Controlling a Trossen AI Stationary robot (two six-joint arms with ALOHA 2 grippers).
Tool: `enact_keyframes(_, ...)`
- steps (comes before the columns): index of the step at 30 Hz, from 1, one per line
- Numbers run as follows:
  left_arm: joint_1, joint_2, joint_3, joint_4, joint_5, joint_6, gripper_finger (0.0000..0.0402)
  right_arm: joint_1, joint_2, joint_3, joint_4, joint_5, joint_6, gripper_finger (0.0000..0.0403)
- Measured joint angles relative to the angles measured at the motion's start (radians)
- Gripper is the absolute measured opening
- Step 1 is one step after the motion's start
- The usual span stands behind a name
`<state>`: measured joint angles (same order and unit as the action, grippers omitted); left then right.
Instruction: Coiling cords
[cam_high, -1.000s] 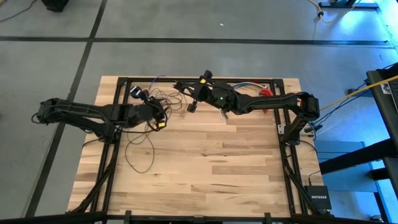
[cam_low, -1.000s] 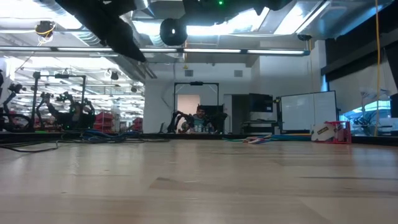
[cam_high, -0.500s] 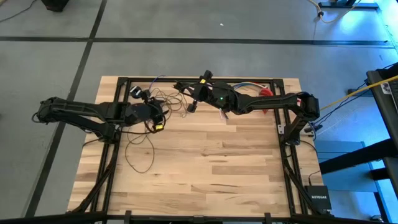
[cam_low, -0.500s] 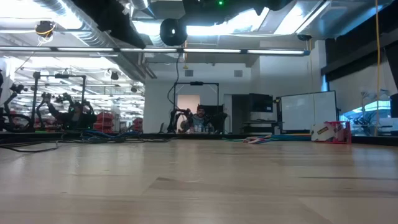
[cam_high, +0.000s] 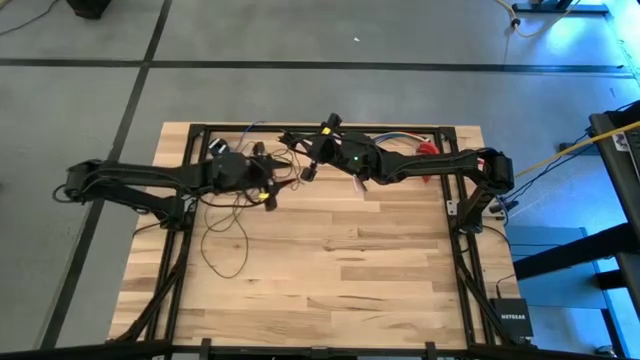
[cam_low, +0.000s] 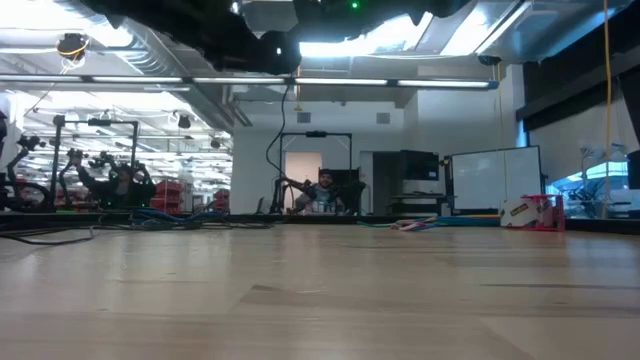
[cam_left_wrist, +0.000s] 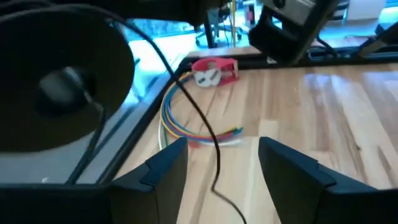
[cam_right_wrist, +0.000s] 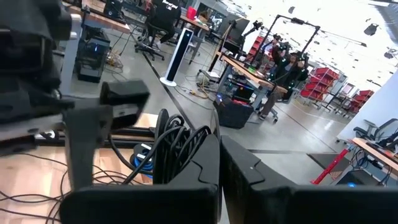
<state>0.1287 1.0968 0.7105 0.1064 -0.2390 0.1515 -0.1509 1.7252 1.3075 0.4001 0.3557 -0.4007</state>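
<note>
The thin dark cord lies in loose loops (cam_high: 224, 243) on the left part of the table and rises in a tangle (cam_high: 248, 160) toward both grippers. Its black round puck (cam_low: 278, 50) hangs high above the table and shows large in the left wrist view (cam_left_wrist: 57, 81). My right gripper (cam_high: 291, 139), at the far middle, is shut on a bunch of cord loops (cam_right_wrist: 177, 146). My left gripper (cam_left_wrist: 217, 163) is open just left of it (cam_high: 268, 183). One strand (cam_left_wrist: 208, 134) hangs down between its fingers and does not visibly touch them. My right gripper pinches several strands of the cord's loops (cam_right_wrist: 186, 152) between its two fingers, at their free ends. The fingers reach about level from the table's right toward its left. The bunch is lifted clear, and slack strands trail down to the table.
A short bundle of multicoloured wires (cam_left_wrist: 177, 121) and a red tape dispenser (cam_left_wrist: 214, 70) lie at the far right, by the table's dark frame rail (cam_high: 400, 130). The near half of the wooden table (cam_high: 350, 280) is bare. A person sits in the room beyond (cam_low: 322, 190).
My left gripper has moved toward the table's right and far edges, close up to my right gripper and the hanging puck. A strand of cord now hangs lower below the puck in the low view. My right gripper has stayed where it was.
</note>
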Motion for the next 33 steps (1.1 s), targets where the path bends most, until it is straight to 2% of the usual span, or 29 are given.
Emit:
enact_keyframes(5, 0.019, 0.055, 0.001, 0.092, 0.000, 0.035, 0.0192, 0.000, 0.000, 0.000, -0.005, 0.001, 0.000, 0.0005)
enact_keyframes(11, 0.054, 0.057, 0.001, 0.148, 0.006, 0.032, 0.0178, 0.000, 0.000, 0.000, -0.005, 0.002, 0.000, 0.0005)
enact_keyframes(15, 0.065, 0.065, 0.002, 0.197, 0.096, 0.032, 0.0133, 0.000, 0.000, 0.000, -0.003, 0.002, -0.001, 0.0005)
enact_keyframes(22, 0.073, 0.089, 0.002, 0.235, 0.102, 0.066, 0.0014, 0.000, 0.000, 0.000, -0.002, 0.003, -0.001, 0.0005)
enact_keyframes(30, 0.074, 0.165, 0.002, 0.367, 0.101, 0.092, 0.0004, 0.001, 0.000, 0.000, 0.012, -0.008, -0.001, 0.0005)
enact_keyframes(33, 0.088, 0.206, 0.002, 0.381, 0.064, 0.105, 0.0003, 0.001, 0.000, 0.000, 0.013, -0.013, 0.009, 0.0005)
